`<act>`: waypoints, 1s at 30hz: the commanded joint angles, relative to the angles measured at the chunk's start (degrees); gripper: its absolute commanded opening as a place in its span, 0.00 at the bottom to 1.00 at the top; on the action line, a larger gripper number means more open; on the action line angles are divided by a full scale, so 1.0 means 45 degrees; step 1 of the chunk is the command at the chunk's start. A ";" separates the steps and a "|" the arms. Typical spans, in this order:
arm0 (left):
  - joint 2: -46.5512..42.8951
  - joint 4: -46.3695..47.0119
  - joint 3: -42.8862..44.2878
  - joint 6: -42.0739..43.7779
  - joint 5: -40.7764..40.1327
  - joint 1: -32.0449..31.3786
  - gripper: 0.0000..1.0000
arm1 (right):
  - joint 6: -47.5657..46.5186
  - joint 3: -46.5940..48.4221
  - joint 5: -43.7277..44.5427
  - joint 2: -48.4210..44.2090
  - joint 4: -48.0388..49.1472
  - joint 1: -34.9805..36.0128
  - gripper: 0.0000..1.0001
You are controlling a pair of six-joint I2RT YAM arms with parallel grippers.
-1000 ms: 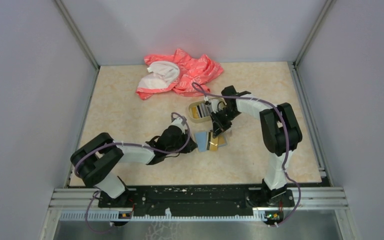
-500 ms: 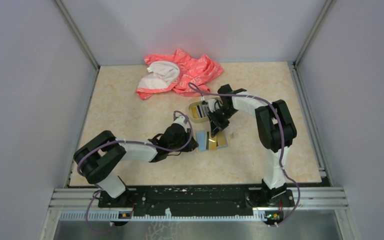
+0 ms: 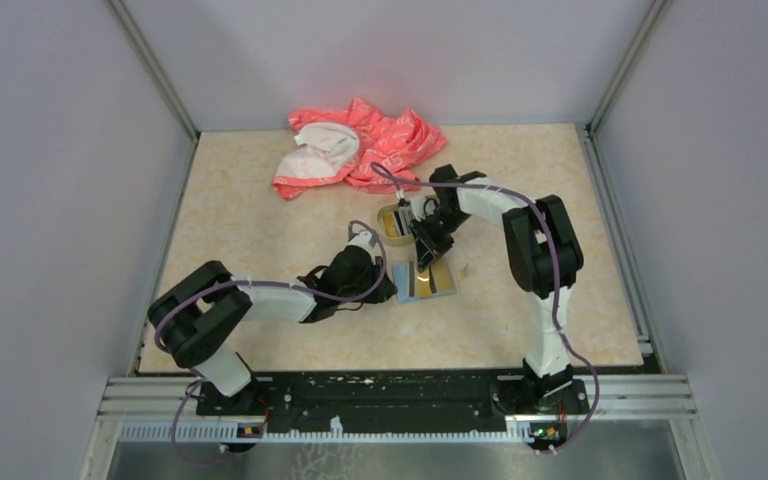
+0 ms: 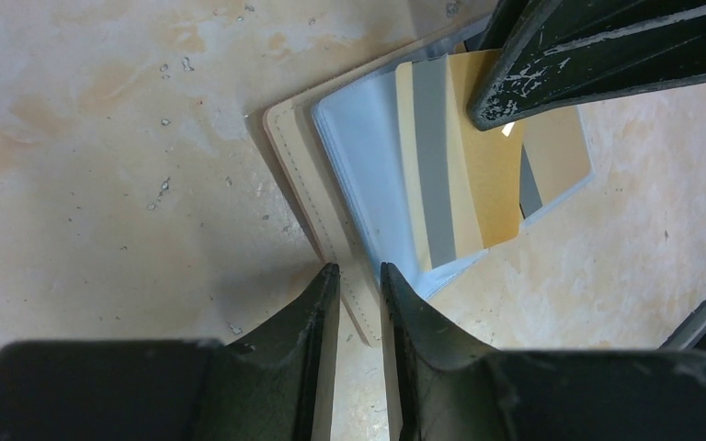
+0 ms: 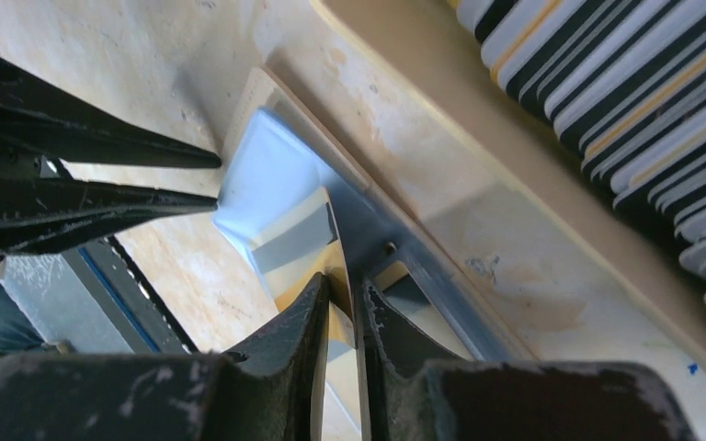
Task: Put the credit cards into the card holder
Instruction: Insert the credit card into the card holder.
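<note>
The left tool (image 4: pixel 357 285) rests with parted fingers at the edge of the card holder (image 4: pixel 299 156), steadying it open on the tabletop (image 4: pixel 101 184). The right tool (image 5: pixel 342 299) is opening around a gold card (image 4: pixel 487 184) angled into the clear sleeve (image 4: pixel 358 156).

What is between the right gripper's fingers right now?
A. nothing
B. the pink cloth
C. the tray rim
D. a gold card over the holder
D: the right gripper is slightly open around a gold card that lies over the blue lining of the holder.
</note>
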 commanded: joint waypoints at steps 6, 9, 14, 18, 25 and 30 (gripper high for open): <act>0.0167 0.0284 0.0232 0.0203 -0.0148 -0.0017 0.30 | -0.0545 0.0901 0.0318 0.0620 -0.0176 0.0542 0.17; 0.0161 0.0344 0.0234 0.0240 -0.0112 0.0024 0.30 | -0.0720 0.1062 0.0306 0.0710 -0.0435 0.0577 0.17; 0.0071 0.0566 0.0166 0.0360 -0.0063 0.0061 0.30 | -0.0853 0.1338 0.0374 0.1039 -0.0769 0.0614 0.17; 0.0031 0.0732 0.0112 0.0405 -0.0012 0.0085 0.30 | -0.0835 0.1706 0.0356 0.1207 -0.0867 0.0635 0.20; -0.0037 0.1111 -0.0107 0.0380 0.0089 0.0158 0.30 | -0.0923 0.2485 -0.0203 0.1703 -0.1353 0.0654 0.23; -0.0665 0.1325 -0.0533 0.0316 0.0100 0.0163 0.31 | -0.0930 0.2330 -0.0421 0.1720 -0.1261 0.0683 0.27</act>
